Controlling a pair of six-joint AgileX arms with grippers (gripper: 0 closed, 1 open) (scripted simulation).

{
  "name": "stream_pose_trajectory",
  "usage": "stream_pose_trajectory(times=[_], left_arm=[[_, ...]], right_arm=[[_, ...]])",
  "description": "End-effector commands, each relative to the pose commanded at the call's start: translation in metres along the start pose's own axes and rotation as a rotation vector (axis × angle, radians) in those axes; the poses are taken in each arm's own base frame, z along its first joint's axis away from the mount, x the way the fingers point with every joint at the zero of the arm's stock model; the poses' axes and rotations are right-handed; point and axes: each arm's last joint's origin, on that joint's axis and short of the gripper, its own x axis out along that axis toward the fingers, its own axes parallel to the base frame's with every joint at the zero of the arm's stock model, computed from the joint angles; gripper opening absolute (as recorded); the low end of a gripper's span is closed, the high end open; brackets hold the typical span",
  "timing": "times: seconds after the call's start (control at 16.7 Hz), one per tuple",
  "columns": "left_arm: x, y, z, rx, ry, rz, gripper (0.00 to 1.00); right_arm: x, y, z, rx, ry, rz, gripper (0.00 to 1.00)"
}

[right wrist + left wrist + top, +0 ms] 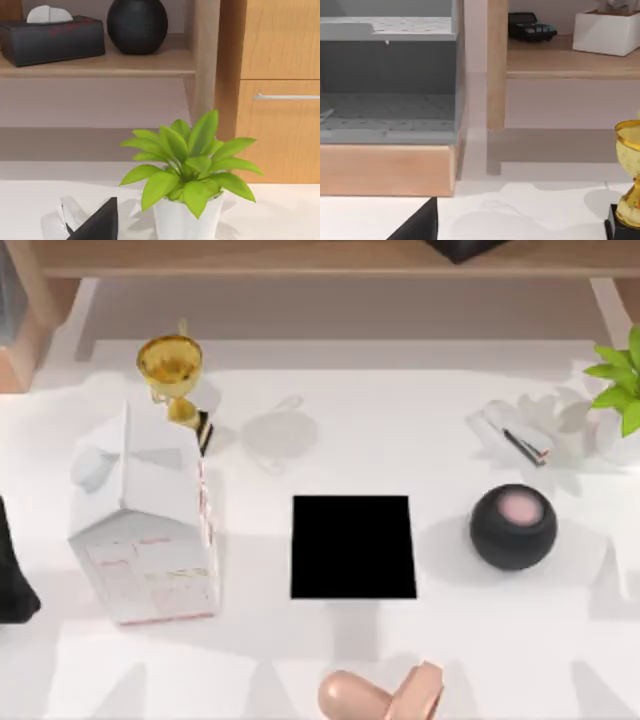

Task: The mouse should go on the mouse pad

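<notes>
The white table (400, 660) is carrying a flat black square mouse pad (353, 547), a white carton (140, 530), a gold trophy (172, 375) and a black pink-topped ball (513, 527).

White bench in front of pale wooden shelving.

The bench (400, 660) is white and evenly lit, with soft shadows across it. Behind it runs a light wood shelf (115, 62) carrying a black tissue box (50, 37) and a round black vase (137, 25). A wooden upright (497, 65) divides the shelving, and beside it stands a cabinet door (280, 90) with a metal handle (286, 96). The wall (95, 102) behind is pale pinkish grey. A grey tray (387, 75) sits on a wooden block.
</notes>
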Motion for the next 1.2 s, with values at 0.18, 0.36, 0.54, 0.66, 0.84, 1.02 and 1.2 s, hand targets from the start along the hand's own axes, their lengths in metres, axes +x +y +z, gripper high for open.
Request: stream_pose_trajectory(times=[0.18, 0.36, 0.54, 0.66, 0.84, 1.02, 1.2], left_arm=[[0.000, 0.000, 0.002, 0.001, 0.011, 0.003, 1.00], [0.002, 0.002, 0.016, 0.011, 0.100, 0.018, 1.00], [0.011, 0.005, 0.037, 0.022, 0.286, 0.037, 1.00], [0.025, 0.008, 0.047, 0.026, 0.469, 0.050, 1.00], [0.056, 0.016, 0.052, 0.020, 0.802, 0.062, 1.00], [0.091, 0.026, 0.049, 0.003, 1.111, 0.067, 1.00], [0.121, 0.036, 0.046, -0.018, 1.333, 0.067, 1.00]], right_arm=[[0.000, 0.000, 0.000, 0.000, 0.000, 0.000, 1.00], [0.000, 0.000, 0.000, 0.000, 0.000, 0.000, 1.00], [0.000, 0.000, 0.000, 0.000, 0.000, 0.000, 1.00], [0.000, 0.000, 0.000, 0.000, 0.000, 0.000, 1.00], [0.000, 0.000, 0.000, 0.000, 0.000, 0.000, 1.00], [0.000, 0.000, 0.000, 0.000, 0.000, 0.000, 1.00], [0.000, 0.000, 0.000, 0.000, 0.000, 0.000, 1.00]])
